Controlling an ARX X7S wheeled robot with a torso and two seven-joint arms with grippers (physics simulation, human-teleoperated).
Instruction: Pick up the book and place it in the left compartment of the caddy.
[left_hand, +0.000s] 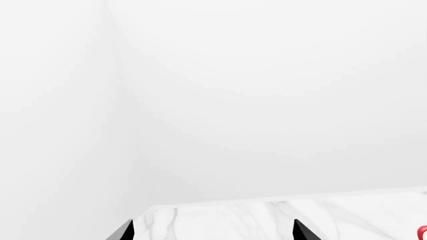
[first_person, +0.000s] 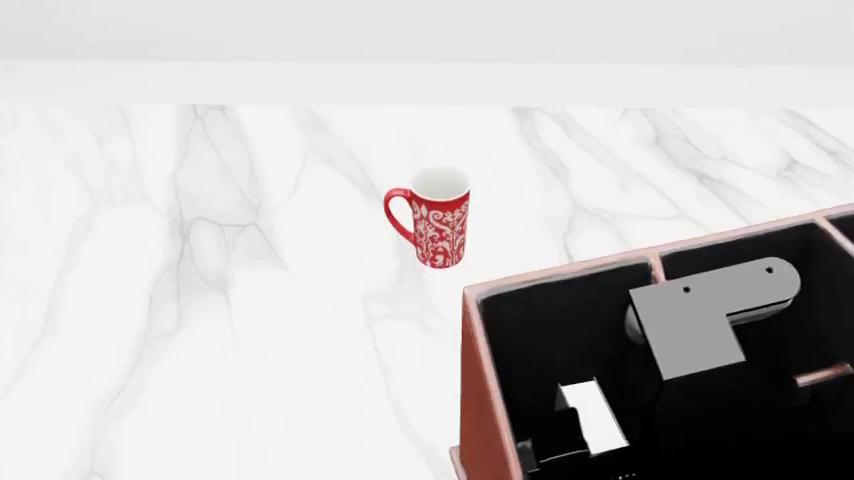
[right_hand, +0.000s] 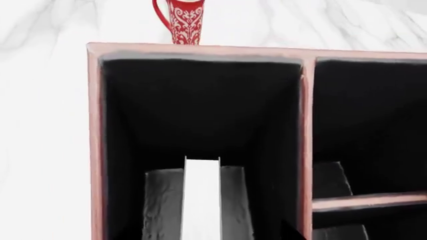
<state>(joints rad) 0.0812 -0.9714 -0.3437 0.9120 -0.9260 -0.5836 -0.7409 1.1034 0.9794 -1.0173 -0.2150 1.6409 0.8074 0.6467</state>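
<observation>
The reddish-brown caddy (first_person: 467, 380) stands at the lower right of the head view. The book (right_hand: 201, 200) stands inside the left compartment (right_hand: 200, 110). Only its white page edges show, as a strip with the compartment's grey floor on both sides. In the head view the book (first_person: 591, 415) is a white slab in the left compartment (first_person: 534, 340). My right gripper (right_hand: 212, 235) hangs over that compartment, open; one dark fingertip (right_hand: 292, 231) shows faintly by the divider, well apart from the book. My left gripper (left_hand: 212, 231) is open and holds nothing.
A red patterned mug (first_person: 434, 220) stands on the marble table (first_person: 200, 300) beyond the caddy's rim (right_hand: 193, 49). My grey right arm (first_person: 694, 325) reaches over the caddy's smaller sections. The left wrist view shows a table corner (left_hand: 160, 210), white walls and a sliver of the mug (left_hand: 422, 232).
</observation>
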